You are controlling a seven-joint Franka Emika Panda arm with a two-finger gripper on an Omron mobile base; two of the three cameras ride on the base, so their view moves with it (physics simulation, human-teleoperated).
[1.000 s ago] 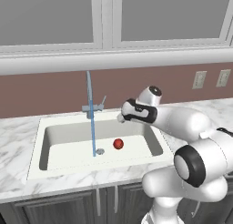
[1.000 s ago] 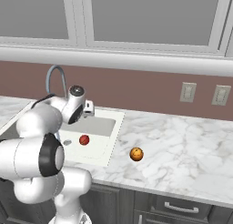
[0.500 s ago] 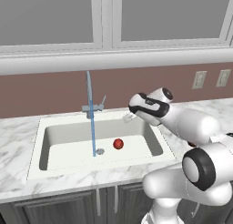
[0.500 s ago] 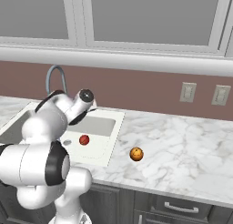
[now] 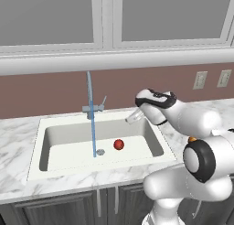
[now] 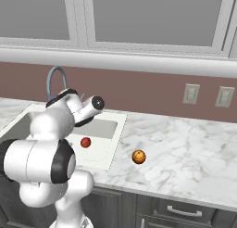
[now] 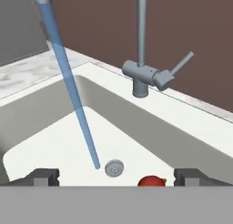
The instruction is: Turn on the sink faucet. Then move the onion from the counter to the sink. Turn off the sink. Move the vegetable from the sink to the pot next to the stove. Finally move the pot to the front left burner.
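A white robot arm reaches over the right end of a cream-white sink (image 5: 55, 141) set in a white marble tabletop (image 6: 194, 157), its hand (image 5: 132, 117) hovering above the basin's back right corner with the two dark fingertips (image 7: 43, 176) spread wide apart and nothing between them. The onion (image 5: 119, 144), a small glossy red ball, lies on the basin floor just right of the round metal drain (image 5: 100, 152); in the hand view its top (image 7: 151, 181) shows low between the fingertips, just right of the drain (image 7: 114, 168). A thin blue stream of water (image 5: 93, 128) falls from the arched tip of the gooseneck sink faucet (image 5: 89, 89) and lands just beside the drain. The hand view looks across the basin at the faucet's grey metal base (image 7: 141, 77), which stands on the rim behind the sink, its small side lever (image 7: 182, 63) tilted up and away to the right, with the hand well short of it. From the right base view the spout (image 6: 56, 74) arches just behind the arm's upper links, and an orange ball with dark stripes (image 6: 138, 156) sits on the marble right of the sink, apart from the onion (image 6: 85, 142) in the basin. Two wall outlets (image 6: 190, 94) are mounted on the reddish-brown backsplash below the window sill.
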